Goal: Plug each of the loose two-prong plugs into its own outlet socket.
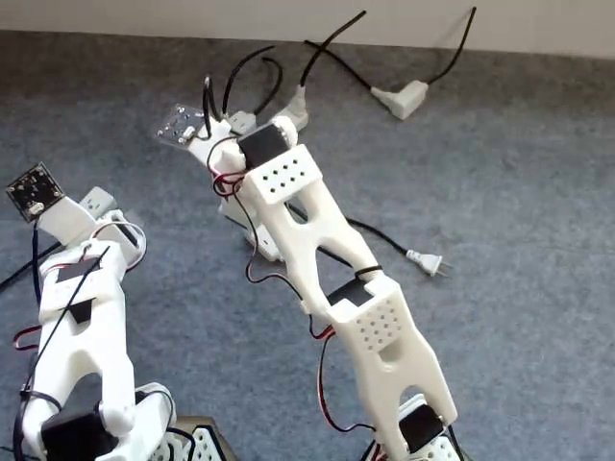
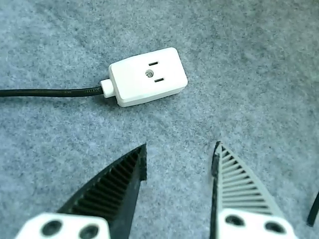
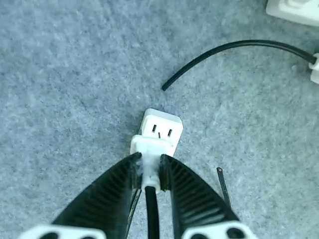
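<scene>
Right claw (image 3: 149, 159) clamped on white two-prong plug (image 3: 148, 145), black cord running back between fingers. Plug front over small white outlet socket block (image 3: 162, 123) on grey carpeted tabletop (image 3: 60, 74); socket slots empty, plug not seated. Left claw (image 2: 180, 145) spread apart, holding nothing, near second white rectangular outlet socket (image 2: 147, 76), slots facing up, black cord attached. Loose white plug with bare prongs (image 1: 429, 261) lies on tabletop right of right arm (image 1: 317, 250). Third white socket block (image 1: 402, 98) at far right, well apart.
</scene>
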